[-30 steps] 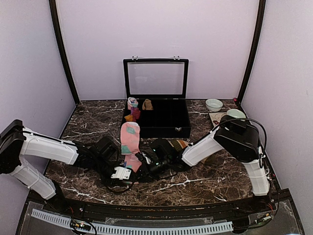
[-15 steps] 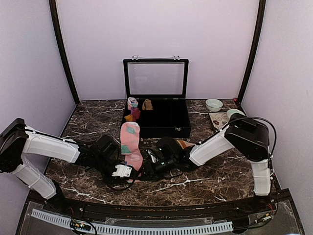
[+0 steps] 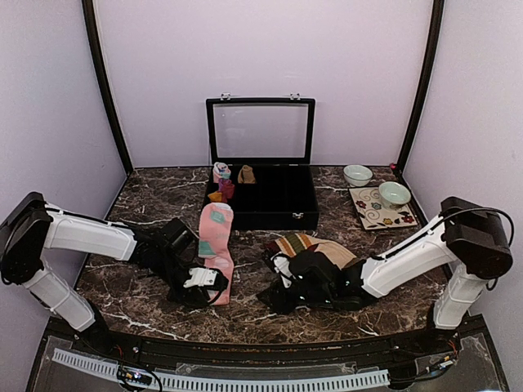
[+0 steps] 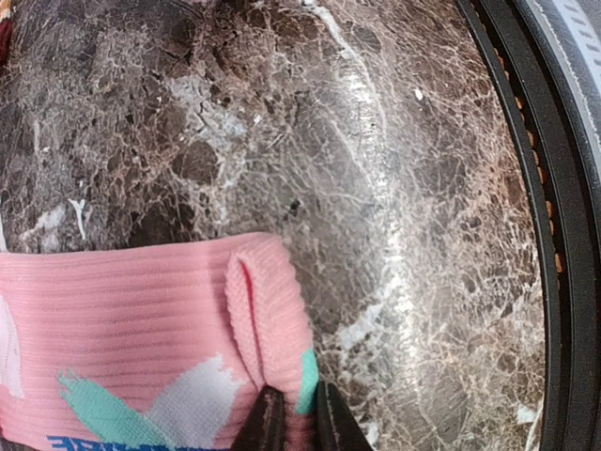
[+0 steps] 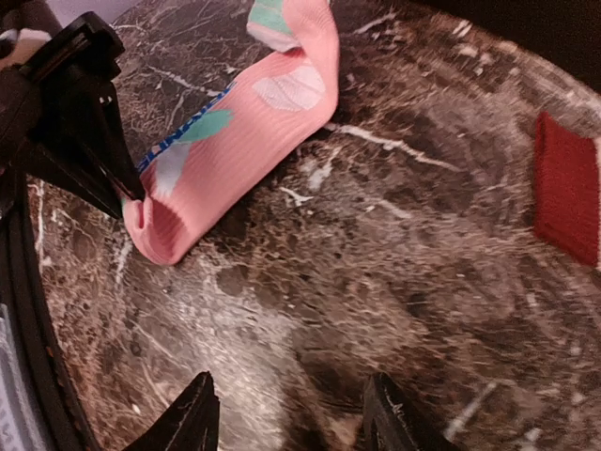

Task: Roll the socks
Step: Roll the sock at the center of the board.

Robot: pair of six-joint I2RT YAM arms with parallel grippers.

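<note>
The pink sock [image 3: 216, 241] with mint-white pattern lies lengthwise on the marble, its cuff at the near end. My left gripper [image 3: 219, 280] is shut on the cuff's folded edge; in the left wrist view the dark fingertips [image 4: 267, 418] pinch the pink sock [image 4: 141, 329]. My right gripper [image 3: 270, 292] stands open just right of it, low over bare marble. In the right wrist view the right gripper [image 5: 291, 404] holds nothing and the pink sock [image 5: 235, 132] lies ahead. The striped sock [image 3: 315, 247] lies behind the right arm, its red cuff [image 5: 568, 188] at the left end.
A black case [image 3: 274, 214] with its lid up stands at the back, with small rolled bundles [image 3: 222, 181] in its left end. Two bowls [image 3: 357, 174] [image 3: 394, 193] and a patterned plate [image 3: 376, 214] sit at the back right. The table's black front rim [image 4: 554, 235] is close.
My right gripper has let go of the pink sock's cuff, opened and drawn back to the right. The left gripper has closed on the cuff and stays there.
</note>
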